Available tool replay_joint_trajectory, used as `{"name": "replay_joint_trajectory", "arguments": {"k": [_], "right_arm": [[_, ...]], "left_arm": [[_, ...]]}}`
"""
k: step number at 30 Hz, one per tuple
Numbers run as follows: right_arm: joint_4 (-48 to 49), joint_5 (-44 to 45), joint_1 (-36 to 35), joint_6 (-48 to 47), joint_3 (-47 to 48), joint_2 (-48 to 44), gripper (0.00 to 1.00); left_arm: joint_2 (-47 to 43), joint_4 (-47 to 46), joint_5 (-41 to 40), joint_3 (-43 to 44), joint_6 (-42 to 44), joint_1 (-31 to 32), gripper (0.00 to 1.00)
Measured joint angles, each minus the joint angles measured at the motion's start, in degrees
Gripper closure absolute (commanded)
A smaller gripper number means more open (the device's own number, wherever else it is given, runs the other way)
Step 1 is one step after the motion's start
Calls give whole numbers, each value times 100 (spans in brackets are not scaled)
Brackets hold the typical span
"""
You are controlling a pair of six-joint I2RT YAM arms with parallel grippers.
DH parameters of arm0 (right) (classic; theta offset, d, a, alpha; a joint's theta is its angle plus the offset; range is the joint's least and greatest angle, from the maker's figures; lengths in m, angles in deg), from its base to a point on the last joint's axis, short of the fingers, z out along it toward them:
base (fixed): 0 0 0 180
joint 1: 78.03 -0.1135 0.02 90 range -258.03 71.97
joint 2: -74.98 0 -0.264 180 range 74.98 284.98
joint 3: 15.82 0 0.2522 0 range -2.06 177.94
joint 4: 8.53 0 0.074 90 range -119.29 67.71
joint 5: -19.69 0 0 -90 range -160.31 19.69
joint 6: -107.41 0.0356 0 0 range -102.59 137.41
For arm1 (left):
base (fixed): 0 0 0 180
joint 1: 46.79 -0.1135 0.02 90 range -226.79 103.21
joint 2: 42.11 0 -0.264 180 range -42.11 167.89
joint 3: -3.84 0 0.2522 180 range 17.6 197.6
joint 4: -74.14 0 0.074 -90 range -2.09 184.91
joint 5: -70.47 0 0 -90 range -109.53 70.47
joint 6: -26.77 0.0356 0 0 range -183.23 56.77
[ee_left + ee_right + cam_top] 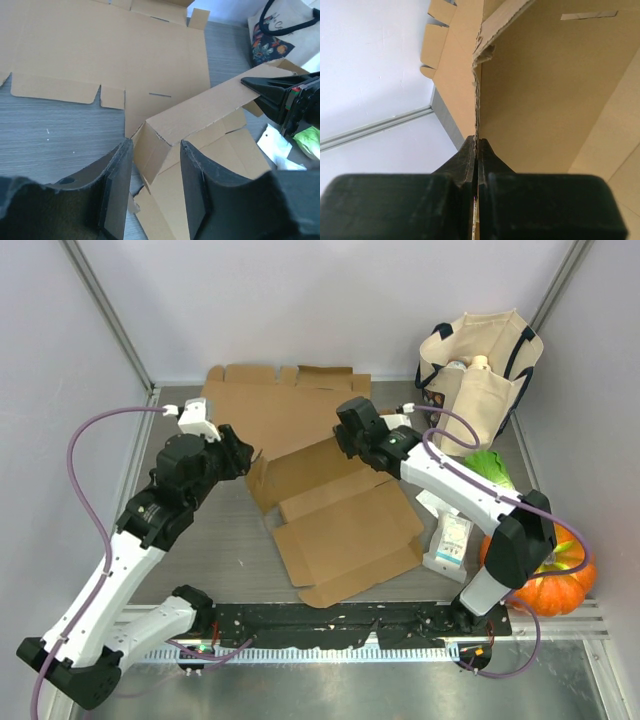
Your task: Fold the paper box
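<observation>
A brown cardboard box blank (340,525) lies partly folded in the middle of the table, one long wall raised (200,112). My right gripper (347,440) is shut on the far end of that raised wall; its edge runs between the pinched fingers (477,150). It also shows at the right of the left wrist view (260,87). My left gripper (240,455) is open at the wall's near-left corner (152,150), its fingers (120,170) either side of the corner flap without touching it. A second flat cardboard blank (275,405) lies behind, also visible in the left wrist view (100,50).
A cream tote bag (480,375) with bottles stands at the back right. A green item (490,468), a white packet (448,538) and an orange pumpkin (548,575) sit on the right, close to the right arm. Grey walls enclose the table.
</observation>
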State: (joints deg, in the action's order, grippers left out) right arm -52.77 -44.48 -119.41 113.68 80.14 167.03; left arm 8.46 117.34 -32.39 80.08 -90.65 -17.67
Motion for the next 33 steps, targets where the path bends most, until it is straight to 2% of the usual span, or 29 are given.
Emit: {"name": "replay_joint_trajectory", "arguments": {"k": [5, 12, 25, 33], "right_arm": [[341, 232, -90, -55, 68, 273, 99], [973, 374, -94, -83, 66, 476, 99], [1381, 400, -37, 28, 170, 894, 99], [1731, 315, 92, 155, 164, 964, 99]], "left_arm": [[205, 142, -175, 22, -72, -46, 63], [295, 326, -280, 22, -48, -254, 62], [673, 363, -136, 129, 81, -501, 63], [1150, 345, -48, 376, 133, -566, 74]]}}
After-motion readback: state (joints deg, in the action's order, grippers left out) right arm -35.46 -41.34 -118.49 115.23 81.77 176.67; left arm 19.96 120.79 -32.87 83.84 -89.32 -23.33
